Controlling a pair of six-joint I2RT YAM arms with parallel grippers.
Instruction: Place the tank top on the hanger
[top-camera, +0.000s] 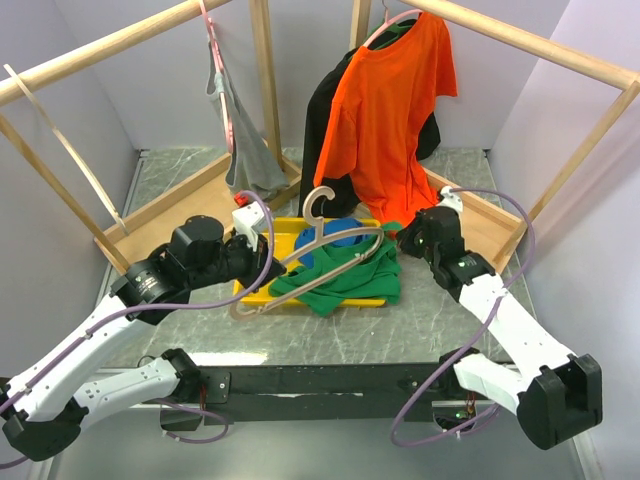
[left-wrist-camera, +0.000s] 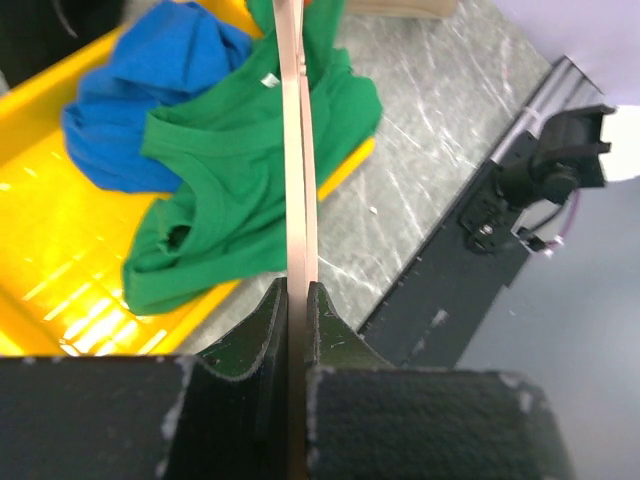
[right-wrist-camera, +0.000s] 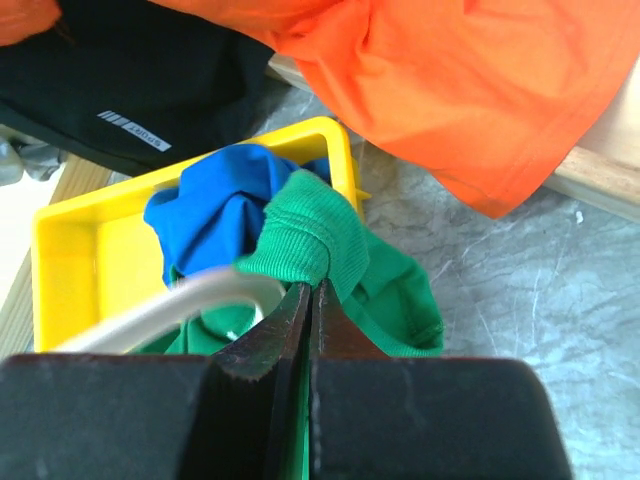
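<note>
I have two pincers, and both are pressed together on something. My left pincer (left-wrist-camera: 297, 300) clamps the one pale plastic hanger (left-wrist-camera: 298, 150) near the end of its arm, a thin flat strip that runs straight out from between my fingers. My right pincer (right-wrist-camera: 312, 300) pinches a fold of the one green tank top (right-wrist-camera: 385, 290) at its ribbed hem, just beside the hanger's rounded far end.

The tank top is soft knit and crumpled. It lies half in the single yellow tray (left-wrist-camera: 50, 270) and half spilling over the tray's rim onto the veined grey stone table (top-camera: 420, 320), with the hanger slanting across it.

One blue garment (left-wrist-camera: 130, 110) is bunched in the tray, touching the green. The tray is glossy, rectangular plastic with a ridged floor.

Three garments hang from the round wooden rails (top-camera: 100, 50) behind it:
- one orange T-shirt (top-camera: 385, 110)
- one black top (top-camera: 320, 130) beside it
- one grey tank top (top-camera: 250, 150), well to the left

I count two pink hangers (top-camera: 225, 90), both thin and curved.
</note>
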